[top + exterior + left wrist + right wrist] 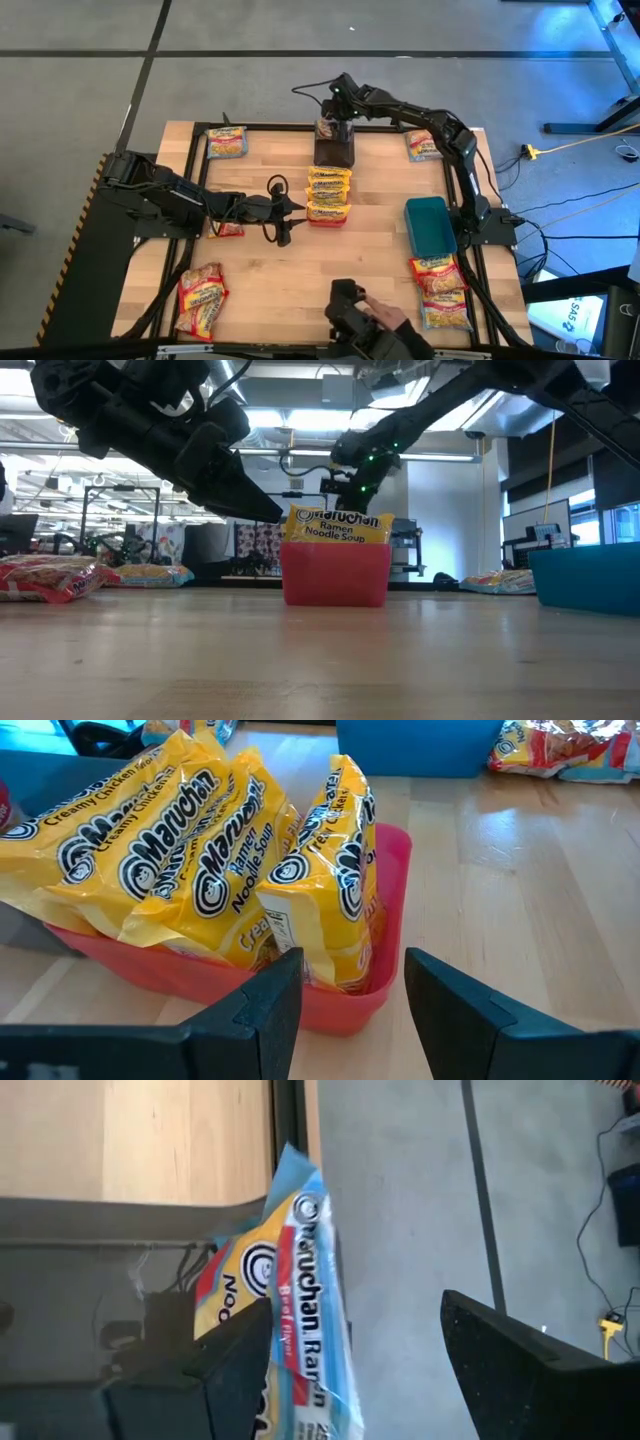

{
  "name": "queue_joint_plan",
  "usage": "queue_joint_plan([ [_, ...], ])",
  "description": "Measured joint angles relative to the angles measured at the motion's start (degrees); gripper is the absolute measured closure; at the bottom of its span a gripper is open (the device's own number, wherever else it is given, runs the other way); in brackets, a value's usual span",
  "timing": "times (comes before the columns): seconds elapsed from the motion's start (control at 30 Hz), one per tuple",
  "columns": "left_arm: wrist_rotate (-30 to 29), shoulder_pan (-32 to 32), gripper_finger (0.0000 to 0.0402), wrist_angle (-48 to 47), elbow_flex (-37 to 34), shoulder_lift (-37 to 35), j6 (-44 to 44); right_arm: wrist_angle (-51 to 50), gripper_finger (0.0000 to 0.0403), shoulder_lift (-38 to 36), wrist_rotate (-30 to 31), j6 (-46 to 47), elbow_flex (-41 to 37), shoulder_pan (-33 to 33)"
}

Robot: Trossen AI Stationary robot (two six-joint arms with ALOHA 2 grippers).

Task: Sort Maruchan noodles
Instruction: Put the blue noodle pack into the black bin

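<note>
- Three bins stand on the surface (260,270): a red bin (328,217) at centre, a dark bin (334,150) at the far edge, a teal bin (430,225) on the right side.
- Yellow creamy-chicken packets (215,850) stand on edge, packed side by side in the red bin; this looks like sorting by flavour, one bin per kind.
- Left gripper (345,995) sits just beside the red bin with jaws apart and nothing between them; judged to have finished a drop or to be lining up.
- Right gripper (340,1370) hangs over the dark bin; a blue-edged beef packet (300,1300) lies against one finger. Whether the jaws pinch it cannot be told.
- Loose packets remain unsorted: near-left pile (202,297), near-right pile (440,290), far-left packet (227,141), far-right packet (421,145).
- Teal bin appears empty.
</note>
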Motion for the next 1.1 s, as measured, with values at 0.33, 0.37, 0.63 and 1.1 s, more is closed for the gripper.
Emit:
queue_joint_plan([
  [0.33,-0.57,0.02,0.0232,0.44,0.0,0.0,0.04,-4.18,0.0143,-4.47,-3.95,1.79,-0.02,0.05],
  [0.37,-0.58,0.02,0.0232,0.44,0.0,0.0,0.02,-5.52,0.0143,-5.38,-4.42,2.65,-0.02,0.07],
  [0.63,-2.95,0.02,0.0232,-1.55,0.02,-0.59,-0.68,-16.46,0.0143,-14.45,-11.01,11.49,-2.81,0.52],
  [1.1,-8.0,11.23,0.0232,-37.02,3.14,-20.05,-14.01,3.19,0.0143,-37.38,-3.27,21.51,-36.82,13.55],
])
